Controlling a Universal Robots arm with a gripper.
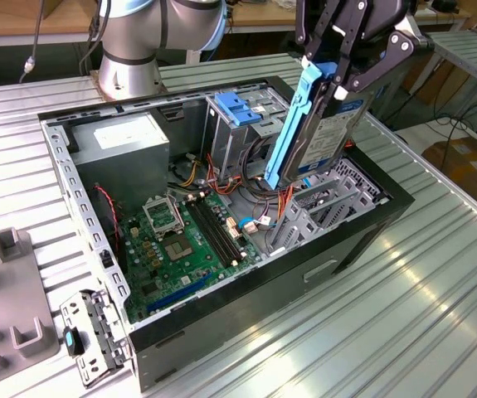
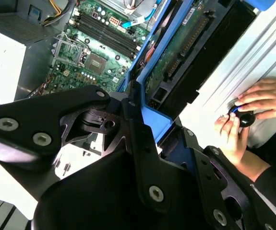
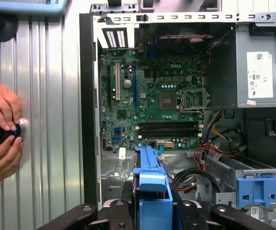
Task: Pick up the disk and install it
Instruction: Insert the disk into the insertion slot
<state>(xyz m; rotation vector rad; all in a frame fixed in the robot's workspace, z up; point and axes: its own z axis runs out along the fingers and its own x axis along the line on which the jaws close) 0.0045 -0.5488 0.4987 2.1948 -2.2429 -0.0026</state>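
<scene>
The gripper (image 1: pixel 339 79) hung over the open computer case (image 1: pixel 304 278), its fingers (image 1: pixel 379 62) clamped on the upper end of the disk (image 1: pixel 328 141). The disk sat between them, steeply tilted, with its blue rail (image 1: pixel 289 124) facing the motherboard (image 1: pixel 184 240) and its lower end inside the case opening. A person's hands (image 3: pixel 1 129) held a small black object on the table (image 3: pixel 46 96) beside the case

The disk (image 1: pixel 325 141) is held tilted over the open case (image 1: pixel 321 265), clamped in the gripper (image 1: pixel 338 83). Inside, the motherboard (image 1: pixel 180 240) is laid flat, and the power supply (image 1: pixel 126 145) is set to the exterior view's left of the drive cage (image 1: pixel 242 112). The case is placed on the table (image 1: pixel 421 315).
</scene>
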